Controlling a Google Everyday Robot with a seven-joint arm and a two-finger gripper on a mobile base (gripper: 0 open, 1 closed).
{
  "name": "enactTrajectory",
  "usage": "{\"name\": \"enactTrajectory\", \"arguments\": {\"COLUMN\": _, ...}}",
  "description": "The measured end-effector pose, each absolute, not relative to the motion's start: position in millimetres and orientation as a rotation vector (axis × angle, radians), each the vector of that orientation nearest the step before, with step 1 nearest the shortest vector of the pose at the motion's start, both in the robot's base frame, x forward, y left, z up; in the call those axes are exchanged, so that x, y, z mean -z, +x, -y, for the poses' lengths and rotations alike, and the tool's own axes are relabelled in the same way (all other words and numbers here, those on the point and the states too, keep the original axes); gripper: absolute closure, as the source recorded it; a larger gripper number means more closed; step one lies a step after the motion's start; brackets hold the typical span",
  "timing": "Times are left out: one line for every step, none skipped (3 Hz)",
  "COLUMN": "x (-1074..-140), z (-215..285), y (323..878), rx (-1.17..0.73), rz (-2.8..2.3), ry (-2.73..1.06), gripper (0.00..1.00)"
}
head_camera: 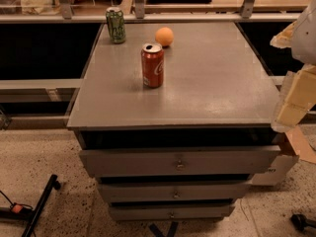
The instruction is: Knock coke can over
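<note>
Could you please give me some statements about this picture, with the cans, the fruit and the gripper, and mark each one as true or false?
1. The coke can stands upright on the cabinet top. True.
2. The green can lies on its side. False: it stands upright near the far left corner.
3. The orange fruit sits behind the coke can, apart from it. True.
4. The gripper is touching the coke can. False: it is at the right edge of the view, beside the cabinet's right side, well away from the can.
</note>
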State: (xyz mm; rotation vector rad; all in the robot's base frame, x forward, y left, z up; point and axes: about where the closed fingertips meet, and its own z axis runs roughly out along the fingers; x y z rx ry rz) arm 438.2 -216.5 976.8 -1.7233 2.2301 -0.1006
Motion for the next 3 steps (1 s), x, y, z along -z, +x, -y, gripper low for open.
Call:
{"name": "enactTrajectory", "arguments": {"x": -977, "z": 216, "y": 438, "rx": 0.101, "rz": -2.23, "ry": -1.723, "gripper": 0.0}}
{"name": "enactTrajectory", "arguments": {"x": -972, "z": 208, "y": 455, "rx": 0.061, "rz": -2.177, "ry": -1.694, "gripper": 0.0}}
{"name": "enactTrajectory", "arguments": {"x": -962, "z": 188, "y": 486, "rx": -0.009, "rz": -2.086, "ry": -1.652, "gripper": 0.0}}
